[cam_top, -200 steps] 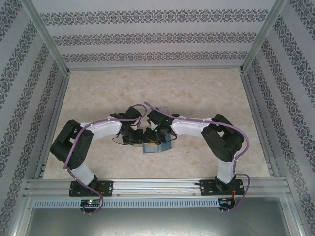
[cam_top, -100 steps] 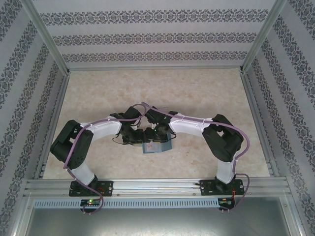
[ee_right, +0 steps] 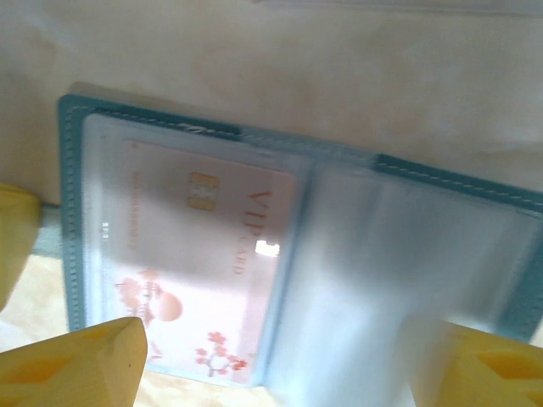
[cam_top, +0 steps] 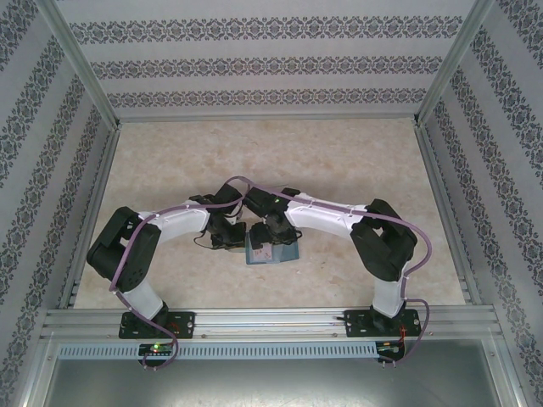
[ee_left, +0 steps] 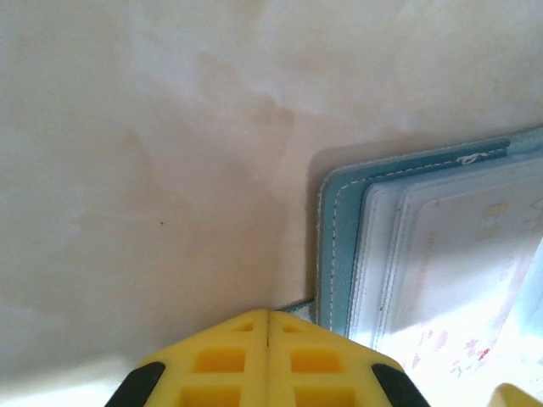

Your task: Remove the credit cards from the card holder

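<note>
Over the card holder [ee_right: 76,170], which lies open and flat on the table [ee_left: 127,127], my right gripper [ee_right: 276,339] hangs with its yellow fingers spread wide, one off each lower corner of the holder. I judge the gripper is opening as it moves across the holder, so I can come down on a pocket. My left gripper [ee_left: 269,315] has its fingers pressed together with nothing visible between them. Its tip sits at the holder's stitched teal edge, probably to pin the holder in place while the other pulls. One credit card [ee_right: 204,254] sits in the holder's left panel under a clear sleeve [ee_right: 280,280]. It shows a gold chip [ee_right: 202,191], pink blossoms and the word "VIP", with a smaller word beside it that may be "CARD". The right panel is too fogged to tell whether it holds a card.
</note>
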Robot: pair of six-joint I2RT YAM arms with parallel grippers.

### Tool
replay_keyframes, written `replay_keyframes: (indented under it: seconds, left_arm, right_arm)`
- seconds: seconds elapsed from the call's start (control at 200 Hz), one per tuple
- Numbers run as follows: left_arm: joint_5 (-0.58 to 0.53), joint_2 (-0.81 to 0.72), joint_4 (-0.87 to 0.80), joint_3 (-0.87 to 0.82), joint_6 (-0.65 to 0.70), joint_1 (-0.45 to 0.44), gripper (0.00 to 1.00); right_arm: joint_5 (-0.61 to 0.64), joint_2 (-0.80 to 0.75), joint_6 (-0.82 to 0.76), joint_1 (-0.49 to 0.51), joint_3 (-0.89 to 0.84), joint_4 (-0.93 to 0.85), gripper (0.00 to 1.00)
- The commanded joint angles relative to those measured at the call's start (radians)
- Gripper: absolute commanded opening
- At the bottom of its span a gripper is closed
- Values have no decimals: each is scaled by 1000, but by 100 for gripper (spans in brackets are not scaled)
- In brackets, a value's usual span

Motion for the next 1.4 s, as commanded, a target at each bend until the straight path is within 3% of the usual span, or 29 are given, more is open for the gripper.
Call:
replay_keyframes:
  seconds: [0.0, 0.899, 1.399]
  left_arm:
    - [1, 16, -15, -9, 19, -10, 3]
    - [-1, 26, -23, -5, 17, -10, 2]
    - [-1, 19, -38, 3, 16, -10, 2]
  right_arm:
    - [116, 20, -32, 19, 33, -100, 80]
    - [232, 53, -50, 21, -8, -170, 88]
    - [238, 51, -52, -8, -96, -121, 89]
